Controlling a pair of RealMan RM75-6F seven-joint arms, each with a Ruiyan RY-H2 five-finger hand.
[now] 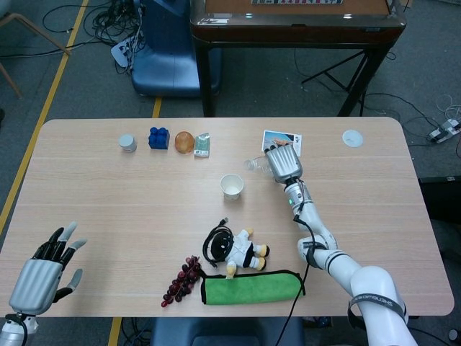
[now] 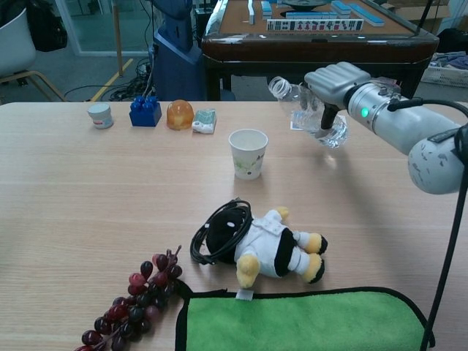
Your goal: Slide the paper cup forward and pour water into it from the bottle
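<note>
While my left hand (image 1: 45,268) hovers over the table's near left corner with fingers spread and empty, the paper cup (image 2: 248,153) stands upright mid-table, and my right hand (image 2: 335,85) grips the clear bottle (image 2: 311,112) tilted, mouth toward the cup.

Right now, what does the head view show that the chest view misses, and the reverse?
Only the head view shows the left hand, open and empty at the near table corner, and the white lid far right. Only the chest view shows the bottle's open mouth tilted toward the paper cup. Both show the right hand holding the bottle, plus the cup, toy and grapes.
</note>
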